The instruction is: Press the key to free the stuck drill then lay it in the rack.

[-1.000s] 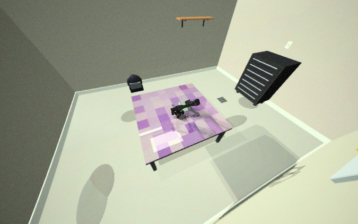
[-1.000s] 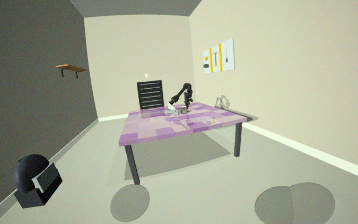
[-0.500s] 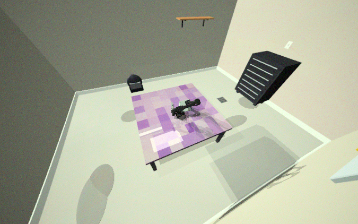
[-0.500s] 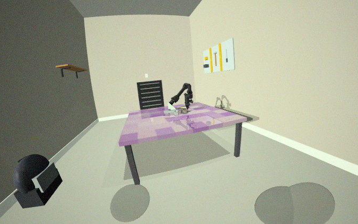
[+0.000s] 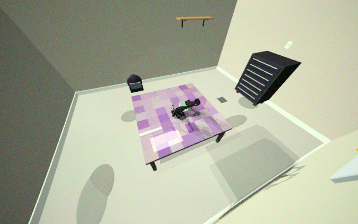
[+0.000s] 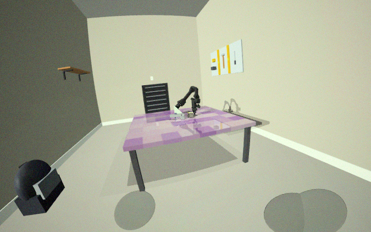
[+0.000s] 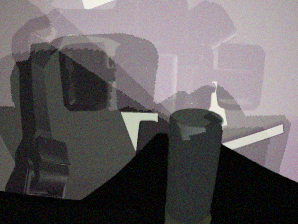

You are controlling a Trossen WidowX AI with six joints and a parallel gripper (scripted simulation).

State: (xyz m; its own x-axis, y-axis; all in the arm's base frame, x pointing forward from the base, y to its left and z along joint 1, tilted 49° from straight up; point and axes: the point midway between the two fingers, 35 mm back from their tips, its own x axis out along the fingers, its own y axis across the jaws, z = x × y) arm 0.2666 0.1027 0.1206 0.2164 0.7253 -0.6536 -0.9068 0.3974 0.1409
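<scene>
My gripper (image 6: 194, 113) (image 7: 178, 143) is shut on a dark grey upright cylinder (image 7: 194, 175), which looks like the drill. It stands between the black fingers in the wrist view, with a yellowish part at its lower end. In the exterior view the gripper points down close to a small beige block (image 6: 190, 115); whether they touch cannot be told. Pale grey pieces (image 6: 176, 116) lie left of the block; which of them is the rack cannot be told. The key cannot be made out. The arm hides much of these things in the top view.
The purple patchwork table (image 5: 163, 119) (image 6: 158, 135) carries the arm. A pale upright piece (image 5: 172, 105) is close to the arm in the top view. A pale bar (image 7: 257, 136) shows right of the cylinder in the wrist view. Dark shadows cover much of that view.
</scene>
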